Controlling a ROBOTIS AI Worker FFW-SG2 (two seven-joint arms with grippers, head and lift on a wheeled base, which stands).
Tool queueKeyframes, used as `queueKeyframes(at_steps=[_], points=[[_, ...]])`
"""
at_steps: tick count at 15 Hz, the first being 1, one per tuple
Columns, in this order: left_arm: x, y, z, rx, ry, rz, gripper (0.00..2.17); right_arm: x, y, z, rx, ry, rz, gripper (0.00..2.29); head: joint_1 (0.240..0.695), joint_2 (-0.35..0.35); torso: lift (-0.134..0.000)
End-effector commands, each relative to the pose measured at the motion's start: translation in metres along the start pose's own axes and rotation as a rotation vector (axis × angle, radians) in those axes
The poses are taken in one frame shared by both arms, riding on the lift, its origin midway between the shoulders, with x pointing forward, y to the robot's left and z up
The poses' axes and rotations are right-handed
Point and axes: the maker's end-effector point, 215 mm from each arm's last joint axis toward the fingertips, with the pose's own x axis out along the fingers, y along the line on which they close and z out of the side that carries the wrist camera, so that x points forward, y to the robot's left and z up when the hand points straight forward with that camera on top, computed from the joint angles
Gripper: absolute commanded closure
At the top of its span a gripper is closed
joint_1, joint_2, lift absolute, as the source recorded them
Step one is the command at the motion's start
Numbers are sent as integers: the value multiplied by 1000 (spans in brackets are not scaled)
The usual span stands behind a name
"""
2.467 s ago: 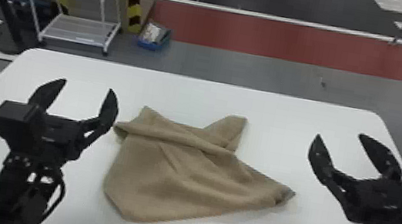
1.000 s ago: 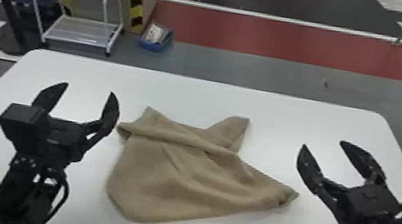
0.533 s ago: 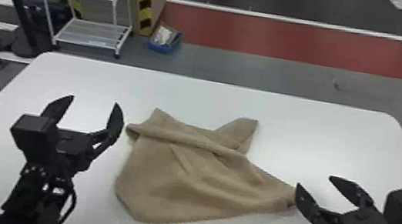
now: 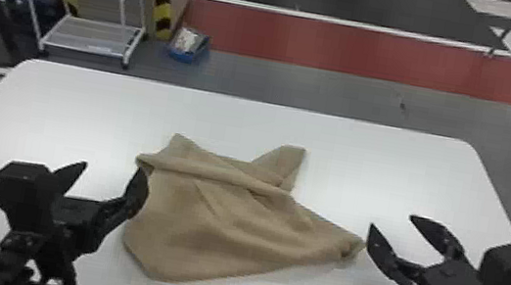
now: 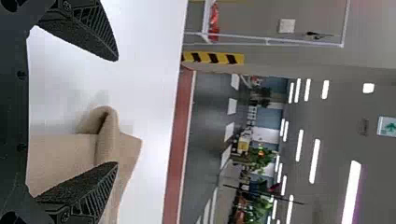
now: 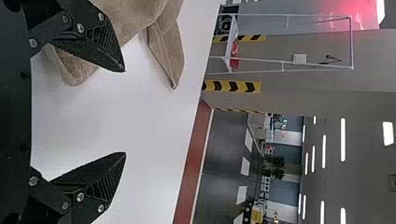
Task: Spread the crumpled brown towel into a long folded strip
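At the middle of the desk (image 4: pixel 390 162), the towel (image 4: pixel 227 219) lies rumpled; my left end effector (image 4: pixel 112 168) and right end effector (image 4: pixel 392 222) gape empty near its sides. Likely still pre-grasp: next, lower and pinch opposite edges.

Right end effector (image 4: pixel 392 221) now nearer the brown towel (image 4: pixel 225 229), left end effector (image 4: pixel 113 167) closer in too

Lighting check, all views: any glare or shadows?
Head view: pale sheen on the white table, soft grey shadow near the right end effector; left wrist view: faint shadow beside the towel, ceiling lights glaring white; right wrist view: red glow in the background, ceiling lights bright too.
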Motion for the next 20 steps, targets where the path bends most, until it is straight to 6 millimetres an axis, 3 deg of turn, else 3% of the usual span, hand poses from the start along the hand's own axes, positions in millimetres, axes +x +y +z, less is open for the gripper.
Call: queueKeyframes(at_steps=[1,3,6,8,11,16,20], points=[[-4,-6,-6,-2,25,-15,93,0,1,-1,3,2,2,286,695,-47,-124],[-4,-6,-6,-1,26,-17,93,0,16,-16,49,55,78,286,695,-55,-124],[6,5,0,27,-13,0,97,-1,51,7,39,13,216,286,695,-30,-124],[10,13,0,42,-14,14,97,-1,58,0,29,51,229,286,695,-3,-124],[9,13,2,54,-20,15,97,2,51,-24,34,142,204,289,695,28,-124],[9,4,1,63,-19,-1,97,0,36,-59,75,237,164,410,695,3,-124],[9,2,0,69,-18,-4,97,3,33,-68,102,263,166,532,695,-19,-124]])
